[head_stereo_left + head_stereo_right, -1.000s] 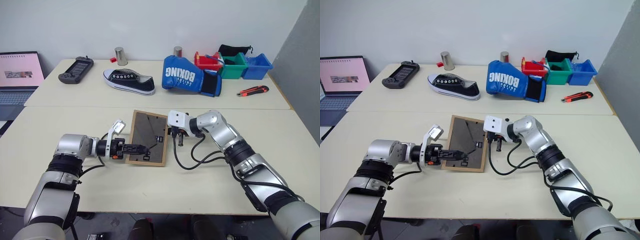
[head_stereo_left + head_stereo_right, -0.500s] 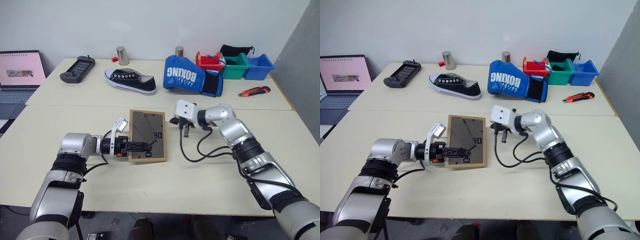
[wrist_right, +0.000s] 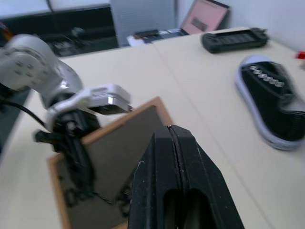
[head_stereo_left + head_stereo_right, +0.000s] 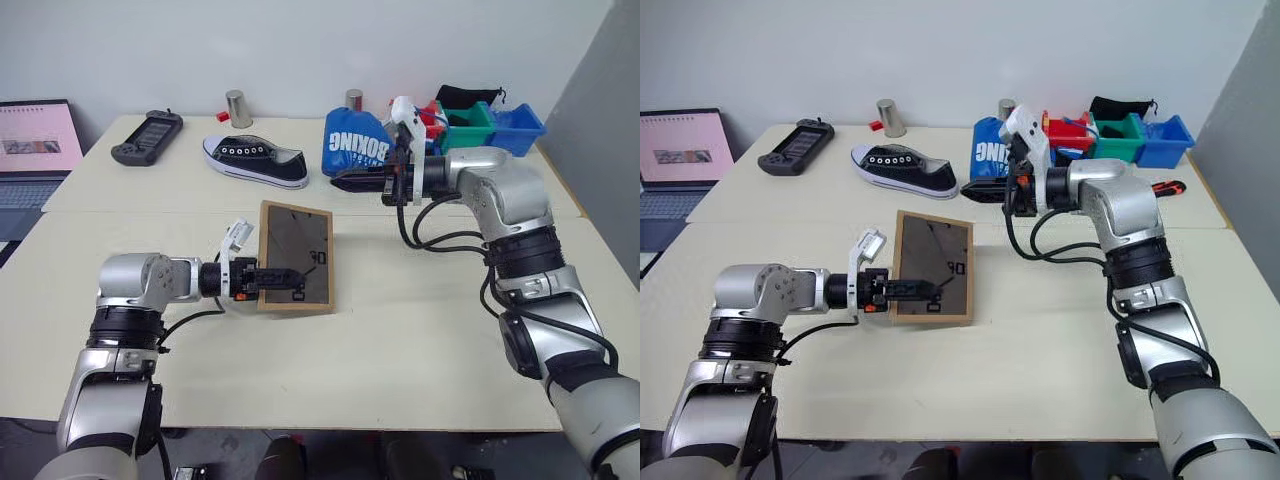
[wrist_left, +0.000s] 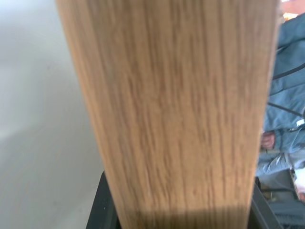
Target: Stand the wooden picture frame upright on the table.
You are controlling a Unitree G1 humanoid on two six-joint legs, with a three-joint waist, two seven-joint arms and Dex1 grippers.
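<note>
Near bench (image 4: 420,330) middle, wooden picture frame (image 4: 296,258) tipped up partway from flat, back board facing camera, pinched at lower left edge by left gripper (image 4: 283,296); right gripper (image 4: 345,184), pressed together, lifted clear; prop leg apparently not deployed.

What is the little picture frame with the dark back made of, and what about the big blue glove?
The light-brown picture frame looks like wood: the left wrist view shows streaky grain. Its dark grey back board looks matte, perhaps fibreboard. The blue boxing glove looks like smooth leather or vinyl with white printed letters; which one is unclear.
</note>
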